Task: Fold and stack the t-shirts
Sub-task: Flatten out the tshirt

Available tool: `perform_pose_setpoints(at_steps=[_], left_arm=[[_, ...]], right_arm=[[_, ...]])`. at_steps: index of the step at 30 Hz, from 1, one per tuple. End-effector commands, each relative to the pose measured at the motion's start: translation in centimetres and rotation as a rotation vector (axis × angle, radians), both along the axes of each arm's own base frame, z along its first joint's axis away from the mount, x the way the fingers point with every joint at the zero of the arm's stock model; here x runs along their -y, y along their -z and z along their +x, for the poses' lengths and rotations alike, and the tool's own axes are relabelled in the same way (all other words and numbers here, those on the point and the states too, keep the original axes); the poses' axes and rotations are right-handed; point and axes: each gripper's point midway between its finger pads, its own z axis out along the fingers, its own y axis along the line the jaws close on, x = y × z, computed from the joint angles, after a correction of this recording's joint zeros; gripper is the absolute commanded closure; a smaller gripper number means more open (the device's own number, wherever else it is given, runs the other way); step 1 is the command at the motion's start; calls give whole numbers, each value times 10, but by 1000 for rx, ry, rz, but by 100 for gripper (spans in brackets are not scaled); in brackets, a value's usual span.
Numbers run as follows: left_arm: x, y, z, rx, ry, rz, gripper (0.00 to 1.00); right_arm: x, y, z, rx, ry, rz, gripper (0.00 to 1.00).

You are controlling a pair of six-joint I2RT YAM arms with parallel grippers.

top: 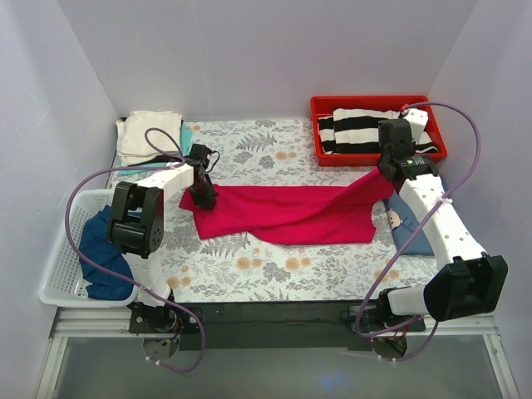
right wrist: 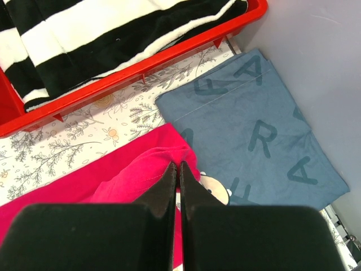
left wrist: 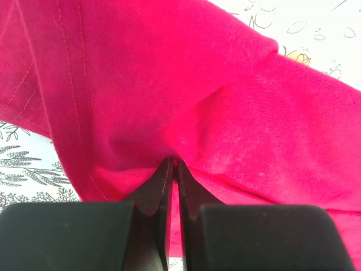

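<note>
the left end effector [top: 202, 196] and right end effector [top: 389, 174] were both clamped on the crimson t-shirt [top: 291, 214]; we judged the fold underway, next needing both held edges carried evenly over the worktop [top: 274, 274].

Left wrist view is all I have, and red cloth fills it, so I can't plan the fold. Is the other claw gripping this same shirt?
Observer: Yes. The right claw is shut on the right end of the large crimson-red cloth t-shirt, which is spread across the table between both arms.
Operator: What lies next to that end?
Observer: A flat blue-grey cloth t-shirt with dark printed letters lies by the right wall, partly under the red corner.
Operator: And behind it?
Observer: A red plastic tray sits at the far right and holds a black-and-white striped cloth.
</note>
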Motion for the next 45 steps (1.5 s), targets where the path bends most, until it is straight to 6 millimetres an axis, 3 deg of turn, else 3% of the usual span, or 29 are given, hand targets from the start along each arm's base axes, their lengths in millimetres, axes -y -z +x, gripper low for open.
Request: perform_pose_setpoints(at_steps=[1, 7, 9, 16, 17, 19, 20, 21, 22, 23, 24, 25, 26, 27, 28, 29, 30, 33, 36, 37, 38, 40, 41, 43, 44, 45], left_arm=[[-2, 2, -8, -34, 1, 28, 100], [-3, -37, 8, 39, -23, 38, 100], [-4, -62, 20, 91, -35, 46, 100], [-10, -175, 67, 350, -82, 54, 100], [-12, -188, 73, 382, -90, 57, 100], [-21, -227, 90, 480, -124, 56, 100], [-26, -238, 96, 509, -136, 50, 100], [-29, -264, 109, 587, -150, 26, 100], [-43, -277, 117, 629, -181, 16, 100], [-48, -290, 124, 665, -186, -5, 100], [-55, -301, 137, 705, -204, -22, 100], [-71, -330, 147, 781, -230, -44, 100], [-75, -345, 155, 820, -241, -78, 100], [-79, -352, 164, 844, -247, -99, 100], [-89, -376, 168, 910, -259, -116, 100], [-87, -392, 172, 962, -264, -167, 100], [-101, -408, 171, 1008, -284, -184, 100], [-93, -452, 165, 1131, -220, -285, 100], [-91, -467, 152, 1164, -185, -291, 100], [-89, -481, 137, 1196, -166, -287, 100], [-89, -471, 134, 1176, -152, -267, 100], [-89, -477, 118, 1189, -134, -247, 100], [-88, -494, 98, 1228, -120, -240, 100], [-87, -489, 79, 1223, -112, -226, 100], [-86, -506, 53, 1266, -107, -220, 100], [-87, -495, 48, 1243, -106, -211, 100]], right_arm=[[3, -19, 6, 53, 26, -3, 99], [3, -22, 7, 58, 25, -7, 99], [3, -26, 8, 64, 22, -7, 99], [7, -75, 16, 146, 7, -45, 99], [7, -93, 18, 179, 0, -51, 99], [7, -108, 25, 204, -5, -62, 99], [7, -132, 28, 255, -5, -60, 99], [7, -139, 35, 261, -9, -76, 99], [7, -149, 38, 278, -11, -82, 99], [5, -178, 43, 348, -14, -71, 99], [3, -183, 52, 350, -30, -83, 99], [-1, -192, 57, 371, -52, -79, 99], [-3, -223, 59, 444, -62, -68, 99], [-7, -223, 70, 437, -79, -72, 99], [-10, -234, 73, 460, -97, -74, 99], [-11, -243, 76, 482, -102, -71, 99], [-12, -260, 76, 522, -101, -66, 99], [-18, -287, 72, 591, -146, -48, 99], [-21, -304, 54, 633, -181, -34, 99], [-24, -300, 51, 624, -205, -28, 99], [-23, -311, 35, 652, -215, -25, 99], [-26, -314, 22, 663, -253, -21, 99], [-26, -318, 13, 673, -265, -24, 99], [-21, -337, -18, 729, -277, -25, 99], [-19, -338, -27, 734, -277, -29, 99], [-14, -351, -51, 779, -275, -29, 99]])
